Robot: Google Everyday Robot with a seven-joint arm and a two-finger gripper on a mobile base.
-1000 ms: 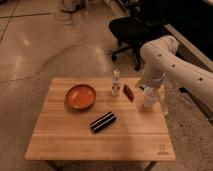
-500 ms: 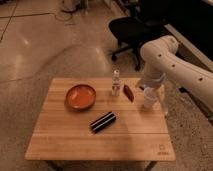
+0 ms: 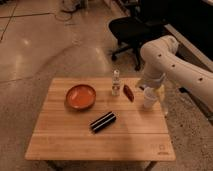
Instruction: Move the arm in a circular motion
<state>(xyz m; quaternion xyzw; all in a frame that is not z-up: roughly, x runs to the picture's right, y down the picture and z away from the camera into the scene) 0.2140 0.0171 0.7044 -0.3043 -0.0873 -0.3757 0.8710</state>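
The white glossy arm (image 3: 170,62) of thick rounded segments comes in from the right and bends down over the right side of the wooden table (image 3: 75,140). It ends in a pale gripper (image 3: 149,99) that hangs well above the table's right part, next to a small red packet (image 3: 128,92). The gripper points downward.
On the table stand an orange bowl (image 3: 80,96) at the left, a small clear bottle (image 3: 116,83) at the back middle, and a black oblong object (image 3: 103,121) in the middle. A black office chair (image 3: 131,30) stands behind the table on the shiny floor.
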